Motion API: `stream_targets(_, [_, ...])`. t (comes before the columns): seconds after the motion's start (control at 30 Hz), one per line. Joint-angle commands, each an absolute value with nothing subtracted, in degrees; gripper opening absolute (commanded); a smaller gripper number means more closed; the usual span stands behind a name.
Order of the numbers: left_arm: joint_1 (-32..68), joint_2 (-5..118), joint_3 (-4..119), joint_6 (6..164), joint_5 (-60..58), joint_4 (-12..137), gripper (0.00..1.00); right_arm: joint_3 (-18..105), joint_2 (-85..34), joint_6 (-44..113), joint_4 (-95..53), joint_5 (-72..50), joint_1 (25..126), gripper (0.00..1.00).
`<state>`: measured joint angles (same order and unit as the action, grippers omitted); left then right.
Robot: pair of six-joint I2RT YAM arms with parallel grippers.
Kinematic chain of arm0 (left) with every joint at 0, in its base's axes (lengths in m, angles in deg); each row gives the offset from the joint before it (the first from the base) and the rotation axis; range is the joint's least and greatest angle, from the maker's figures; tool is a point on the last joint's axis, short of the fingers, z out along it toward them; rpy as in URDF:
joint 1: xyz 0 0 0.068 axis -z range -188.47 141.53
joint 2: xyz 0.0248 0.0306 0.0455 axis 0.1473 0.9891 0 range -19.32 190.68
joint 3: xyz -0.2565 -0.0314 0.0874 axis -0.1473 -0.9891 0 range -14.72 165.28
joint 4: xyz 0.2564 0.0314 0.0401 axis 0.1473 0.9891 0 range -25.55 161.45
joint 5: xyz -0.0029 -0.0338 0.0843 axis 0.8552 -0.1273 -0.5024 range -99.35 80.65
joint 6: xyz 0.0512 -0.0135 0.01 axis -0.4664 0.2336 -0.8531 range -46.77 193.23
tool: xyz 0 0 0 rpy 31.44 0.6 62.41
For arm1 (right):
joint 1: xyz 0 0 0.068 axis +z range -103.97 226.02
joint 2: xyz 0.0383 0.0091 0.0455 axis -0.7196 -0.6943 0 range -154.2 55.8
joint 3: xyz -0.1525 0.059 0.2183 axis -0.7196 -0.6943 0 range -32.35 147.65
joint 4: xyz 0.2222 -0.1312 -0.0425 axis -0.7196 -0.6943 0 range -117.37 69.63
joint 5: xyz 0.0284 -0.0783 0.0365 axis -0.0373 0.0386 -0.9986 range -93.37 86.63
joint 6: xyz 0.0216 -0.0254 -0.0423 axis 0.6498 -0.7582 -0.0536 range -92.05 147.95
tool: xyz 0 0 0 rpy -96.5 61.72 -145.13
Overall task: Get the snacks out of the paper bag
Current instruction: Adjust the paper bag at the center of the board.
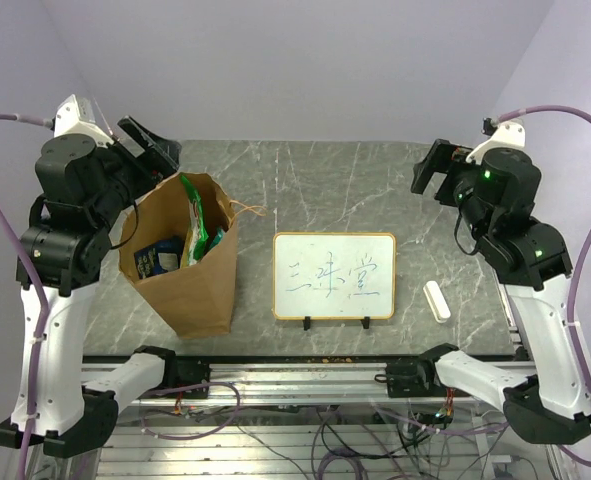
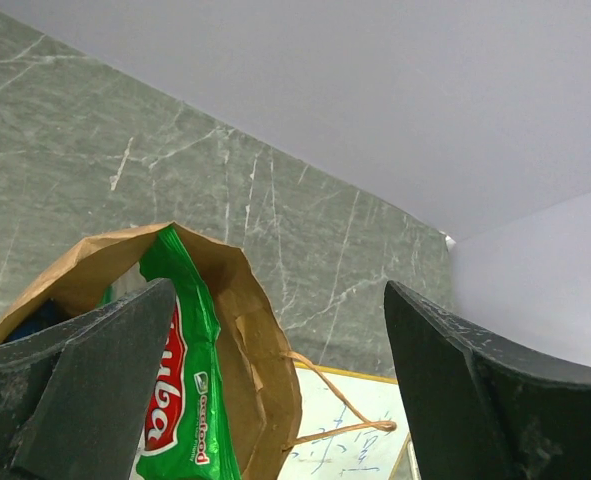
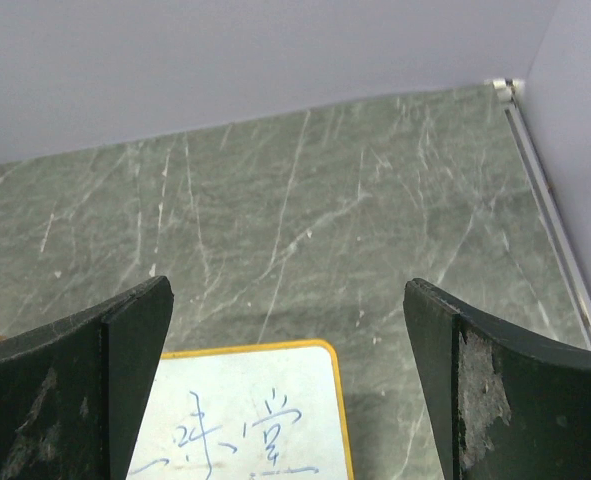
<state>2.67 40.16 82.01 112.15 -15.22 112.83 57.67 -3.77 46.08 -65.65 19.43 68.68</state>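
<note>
Nearest, toward the front left of the surface [image 1: 305, 190]: the paper bag [image 1: 190, 290], upright, mouth open to the overhead camera. Inside it, the snacks: a green chip bag [image 1: 193, 215] with a red logo, standing on end and poking above the rim at the back of the opening, and a dark blue wrapper [image 1: 158, 258] lower down, toward the bag's left wall. At the bag's far right corner, a thin string handle [image 1: 247, 208] drooping outward. Just right of the bag and apart from it, a framed whiteboard [image 1: 335, 277] propped on two small black feet, blue marks across its face. Farther right, well apart from the board, a white eraser block [image 1: 436, 300] lying flat. Beyond the bag's far left rim and above it, the left hand [image 1: 153, 148]: fingers spread wide with nothing between them, poised over the bag mouth, the green packet and brown rim showing in the gap in its wrist view. On the opposite side, raised above the far right part of the surface, the right hand [image 1: 433, 170]: likewise spread apart and holding nothing, looking down past the whiteboard's top edge onto grey marbled stone. Farthest back, a plain pale wall [image 1: 305, 60].
</note>
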Motion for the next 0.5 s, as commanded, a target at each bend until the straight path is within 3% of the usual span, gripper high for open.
stream_targets(0.0, [3.43, 40.96, 84.09, 110.22, -17.47, 113.48, 0.96, 59.91, -5.61, 50.31, -71.28, 17.84, 66.65, 1.00])
stream_targets(0.27, [4.31, 42.41, 86.01, 108.53, -17.70, 115.78, 0.96, 60.91, -10.63, 58.43, -77.85, 13.14, 63.53, 1.00])
stream_targets(0.47, [4.80, 42.95, 86.92, 108.15, -15.30, 117.64, 0.96, 52.48, -7.82, 62.77, -68.91, 0.83, 62.11, 1.00])
